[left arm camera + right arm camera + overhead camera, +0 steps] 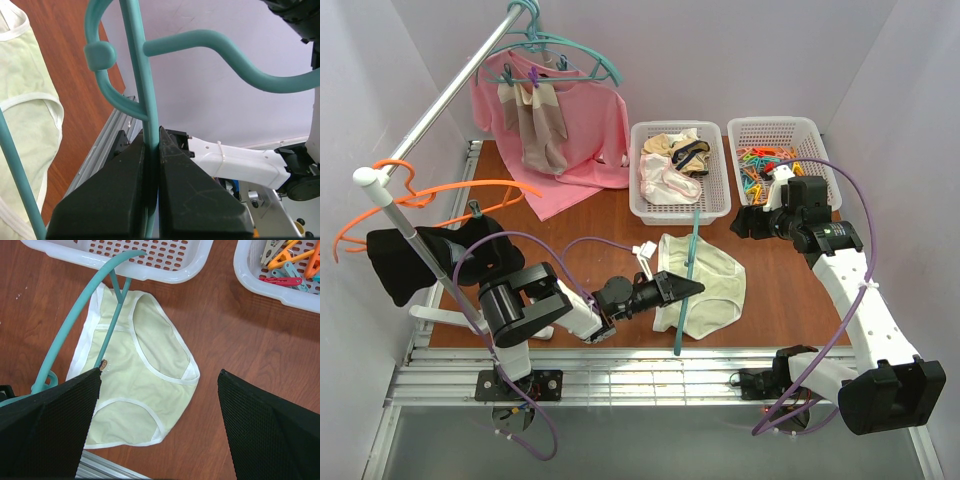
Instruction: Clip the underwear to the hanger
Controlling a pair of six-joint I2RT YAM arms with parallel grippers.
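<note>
**Left gripper (695, 288) clamps the hanger (691, 250) over the underwear (715, 285)**

Seen from above, the pale cream underwear lies flat on the brown table (590, 215), at 6 o'clock from the white garment basket (640, 200) and near the table's front edge. The left gripper reaches in from 9 o'clock, its black fingers pressed tight on a thin bar of the teal hanger. The hanger stands edge-on across the left part of the underwear; whether it touches the cloth I cannot tell. The right gripper (755, 222) hangs at about 1 o'clock from the underwear, just in front of the clothespin basket (735, 135) – jaws spread wide, nothing between them.
</note>
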